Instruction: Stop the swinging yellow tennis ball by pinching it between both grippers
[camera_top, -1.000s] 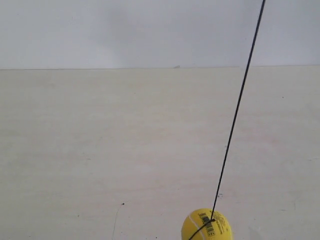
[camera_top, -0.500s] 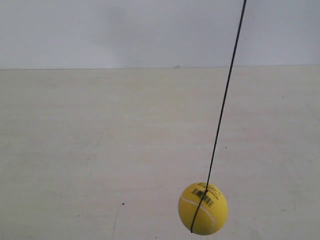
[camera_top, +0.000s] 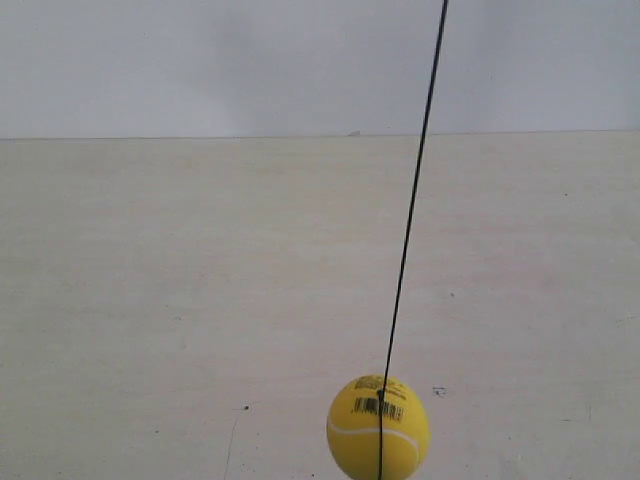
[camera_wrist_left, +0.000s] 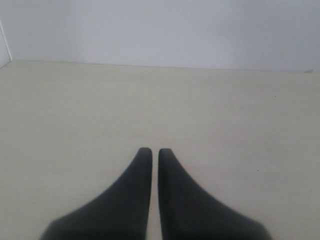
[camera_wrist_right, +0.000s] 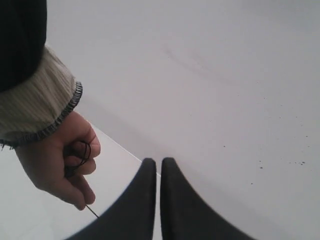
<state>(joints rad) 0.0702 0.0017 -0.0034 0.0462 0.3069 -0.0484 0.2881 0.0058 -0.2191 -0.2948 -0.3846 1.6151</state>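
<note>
The yellow tennis ball (camera_top: 378, 428) hangs low in the exterior view on a thin black string (camera_top: 410, 215), its barcode label facing the camera. Neither arm shows in the exterior view. In the left wrist view my left gripper (camera_wrist_left: 151, 151) is shut, its black tips a hairline apart over bare pale table, with no ball in sight. In the right wrist view my right gripper (camera_wrist_right: 156, 161) is likewise shut on nothing. A person's hand (camera_wrist_right: 60, 160) in a cream cuff beside it holds the string's upper end.
The pale wooden table (camera_top: 200, 300) runs back to a white wall (camera_top: 250, 60). A small dark mark (camera_top: 245, 407) lies on the tabletop left of the ball. The right wrist view looks at white wall surfaces.
The ball has swung leftward in the exterior view, first rising a little, then dropping again. The string's top has shifted left and hangs closer to vertical.
</note>
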